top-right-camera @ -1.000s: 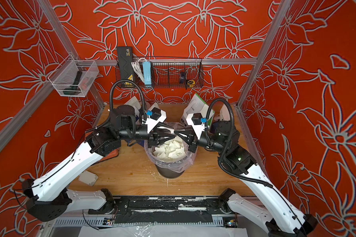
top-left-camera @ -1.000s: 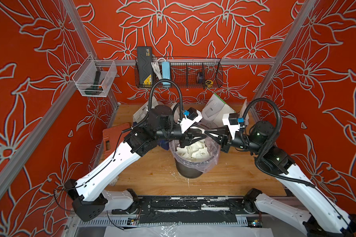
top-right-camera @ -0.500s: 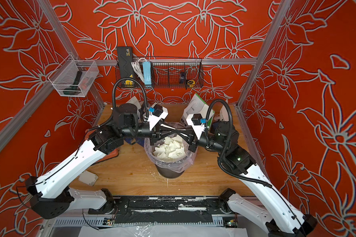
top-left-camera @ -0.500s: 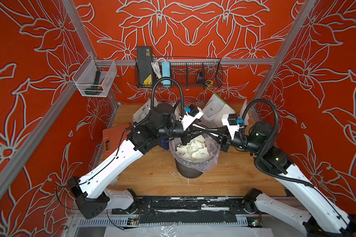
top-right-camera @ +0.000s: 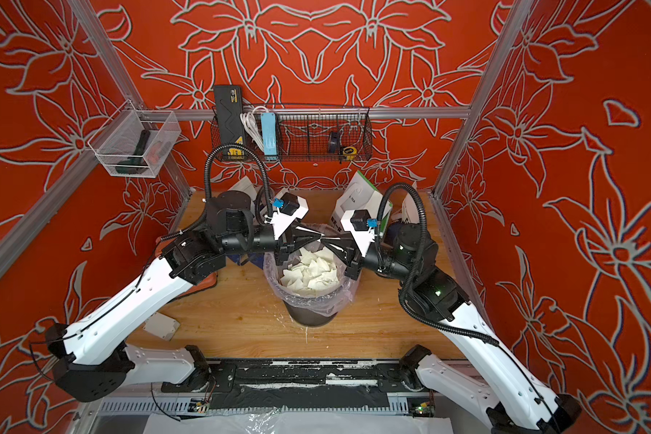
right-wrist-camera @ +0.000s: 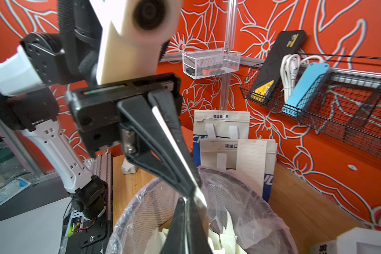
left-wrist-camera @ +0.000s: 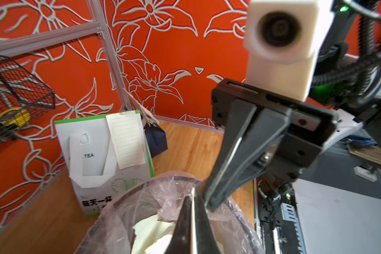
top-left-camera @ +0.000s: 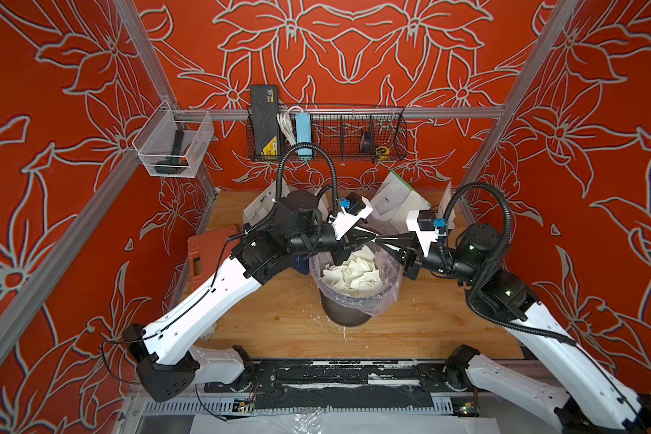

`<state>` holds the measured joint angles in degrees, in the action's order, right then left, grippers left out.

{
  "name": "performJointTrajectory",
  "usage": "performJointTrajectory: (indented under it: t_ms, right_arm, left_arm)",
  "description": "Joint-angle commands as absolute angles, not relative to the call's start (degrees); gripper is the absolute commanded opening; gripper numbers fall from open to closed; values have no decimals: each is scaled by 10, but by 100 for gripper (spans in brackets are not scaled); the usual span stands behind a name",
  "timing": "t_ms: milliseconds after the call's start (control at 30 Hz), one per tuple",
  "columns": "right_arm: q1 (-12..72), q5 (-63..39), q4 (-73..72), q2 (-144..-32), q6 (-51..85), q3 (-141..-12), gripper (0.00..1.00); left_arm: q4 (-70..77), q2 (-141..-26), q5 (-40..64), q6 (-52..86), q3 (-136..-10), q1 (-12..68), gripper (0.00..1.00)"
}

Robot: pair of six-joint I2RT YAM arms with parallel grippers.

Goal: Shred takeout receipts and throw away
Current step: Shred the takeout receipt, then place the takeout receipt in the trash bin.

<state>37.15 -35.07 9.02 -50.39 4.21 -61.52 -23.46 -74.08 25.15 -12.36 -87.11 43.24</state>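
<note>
Receipt (right-wrist-camera: pixel 175 149) (edge-on) sits pinched between left gripper (top-left-camera: pixel 372 236) and right gripper (top-left-camera: pixel 382 241).

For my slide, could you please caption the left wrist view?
Left gripper and right gripper pinch receipt scrap above bin.

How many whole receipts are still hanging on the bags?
2 visible: one receipt on the white-and-green bag, another receipt on the front white-and-blue bag. Others may be hidden behind the arms.

Over the twelve-o'clock rim of the lined bin (top-right-camera: pixel 309 318), the left gripper (top-right-camera: pixel 318 236) from nine o'clock and right gripper (top-right-camera: pixel 329 241) from three meet tip-to-tip, closed, apparently pinching a receipt strip (top-right-camera: pixel 309 230) above white scraps (top-right-camera: pixel 309 276).
</note>
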Motion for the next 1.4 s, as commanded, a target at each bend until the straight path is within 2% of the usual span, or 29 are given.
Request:
performJointTrajectory:
  t_ms: [0, 167, 267, 467, 567, 767, 933, 1033, 1133, 1167, 1233, 1267, 1367]
  right_arm:
    - [373, -425, 84, -499, 69, -605, 0]
    - [373, -460, 5, -499, 138, -599, 0]
    - [373, -470, -12, -500, 154, -611, 0]
    - [373, -503, -48, -500, 207, -618, 0]
    - [373, -502, -47, -485, 217, -616, 0]
    - [372, -489, 7, -463, 202, -615, 0]
    - [372, -394, 139, -456, 118, -634, 0]
    - [372, -322, 246, -487, 42, -664, 0]
    - [372, -320, 219, -507, 26, -626, 0]
    - [372, -331, 207, -515, 26, -617, 8]
    - [372, -357, 192, -529, 26, -610, 44]
    - [372, -362, 183, -535, 27, -609, 53]
    - [372, -367, 157, -548, 27, -606, 64]
  left_arm:
    - [-215, -727, 143, -183, -874, 425, 0]
    - [-227, -745, 118, -226, -886, 450, 0]
    - [-236, -759, 16, -253, -897, 469, 0]
    - [-245, -785, -107, -277, -906, 475, 0]
    - [-247, -799, -172, -281, -908, 475, 0]
    - [-243, -800, -222, -274, -914, 464, 0]
    - [-251, -780, -153, -261, -914, 458, 0]
    - [-274, -765, -67, -224, -918, 456, 0]
    - [-278, -743, 42, -183, -902, 456, 0]
    - [-275, -733, 68, -170, -891, 456, 0]
    - [-270, -718, 109, -150, -873, 455, 0]
    - [-269, -713, 129, -141, -865, 454, 0]
    - [-258, -701, 174, -123, -839, 455, 0]
